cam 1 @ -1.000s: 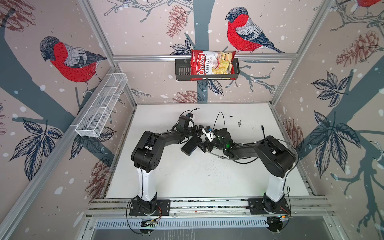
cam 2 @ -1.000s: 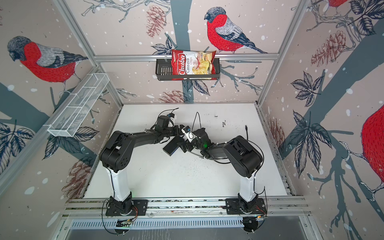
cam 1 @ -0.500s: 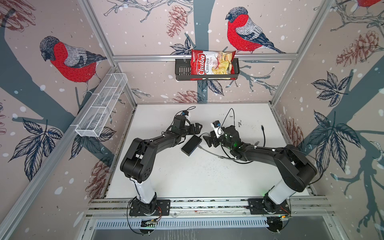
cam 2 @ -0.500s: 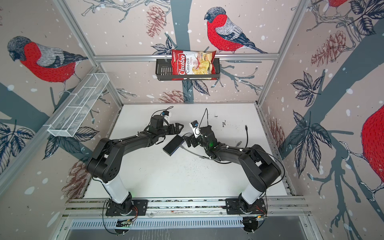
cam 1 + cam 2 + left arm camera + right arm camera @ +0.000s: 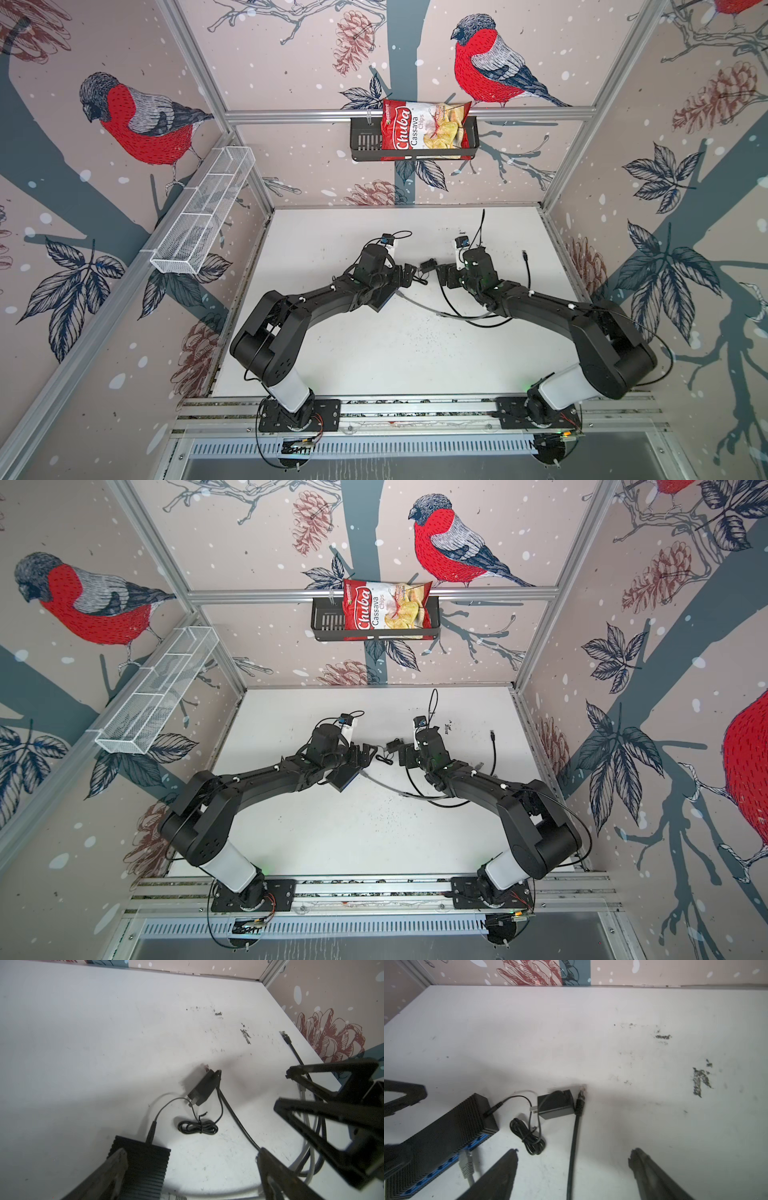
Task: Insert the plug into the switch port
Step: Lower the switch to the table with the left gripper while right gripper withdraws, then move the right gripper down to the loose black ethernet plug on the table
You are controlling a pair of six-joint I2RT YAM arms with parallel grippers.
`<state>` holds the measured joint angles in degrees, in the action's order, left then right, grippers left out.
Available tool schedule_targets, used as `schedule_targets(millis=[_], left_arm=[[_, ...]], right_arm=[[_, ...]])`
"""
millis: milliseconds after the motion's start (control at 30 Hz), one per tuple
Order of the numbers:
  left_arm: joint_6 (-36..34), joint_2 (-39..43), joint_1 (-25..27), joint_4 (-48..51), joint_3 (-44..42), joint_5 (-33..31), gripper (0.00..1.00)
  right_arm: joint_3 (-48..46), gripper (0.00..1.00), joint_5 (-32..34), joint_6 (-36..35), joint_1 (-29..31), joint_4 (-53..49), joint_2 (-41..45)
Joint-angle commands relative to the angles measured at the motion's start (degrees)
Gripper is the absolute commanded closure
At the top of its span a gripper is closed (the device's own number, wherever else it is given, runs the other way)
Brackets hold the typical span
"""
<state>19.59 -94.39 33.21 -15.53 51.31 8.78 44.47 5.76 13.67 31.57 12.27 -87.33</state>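
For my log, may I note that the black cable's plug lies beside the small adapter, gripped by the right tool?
Not gripped: the right wrist view shows the right tool open, clear of the black cable's plug, which lies beside the small adapter.

1. The switch (image 5: 446, 1132) is matt black with fine ribbing, and its port face is bright blue; the plug (image 5: 466, 1165) at that face is pale grey.
2. The cable (image 5: 575, 1142), the adapter (image 5: 556, 1104) and the coiled cord (image 5: 527, 1136) are all black against a white desk (image 5: 591, 1032) smudged with dark grey scuffs.
3. The walls (image 5: 291, 62) are dusty pink, printed with red-breasted grey birds, russet pine cones, slate-blue branches and white flecks.
4. The chips bag (image 5: 415, 129) is red with white lettering, its basket (image 5: 363, 141) is black, and the mesh rack (image 5: 203, 216) is white.
5. The arms (image 5: 324, 295) are black with white lower segments.
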Motion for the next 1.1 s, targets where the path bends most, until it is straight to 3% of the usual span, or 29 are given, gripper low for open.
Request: schedule_targets(millis=[0, 133, 333, 433, 667, 833, 1067], left_arm=[[0.8, -0.5, 0.0, -0.4, 0.2, -1.1, 0.03], [1.2, -2.5, 0.0, -0.7, 0.9, -0.5, 0.03], [0.2, -2.4, 0.0, 0.1, 1.3, -1.2, 0.03], [-0.3, -2.2, -0.1, 0.9, 1.3, -1.7, 0.03], [-0.7, -2.1, 0.0, 1.0, 1.1, -0.6, 0.04], [0.0, -1.5, 0.0, 1.3, -0.4, -0.9, 0.04], [1.8, -0.7, 0.0, 3.5, -1.3, -3.6, 0.04]], right_arm=[[1.3, 0.2, -0.2, 2.2, -1.6, -3.9, -1.0], [5.0, 0.31, -2.9, -0.6, -1.3, -6.3, -6.1], [6.0, 0.34, -7.2, -1.7, -1.0, -4.2, -10.4], [4.8, 0.36, -9.6, -3.4, -0.3, -4.5, -8.2], [1.4, 0.39, -8.0, -0.8, 2.2, -11.9, 0.9], [-1.2, 0.4, -12.7, -0.1, 6.1, -15.1, 6.1], [-1.2, 0.39, -21.9, 0.7, 12.5, -13.4, 4.2]])
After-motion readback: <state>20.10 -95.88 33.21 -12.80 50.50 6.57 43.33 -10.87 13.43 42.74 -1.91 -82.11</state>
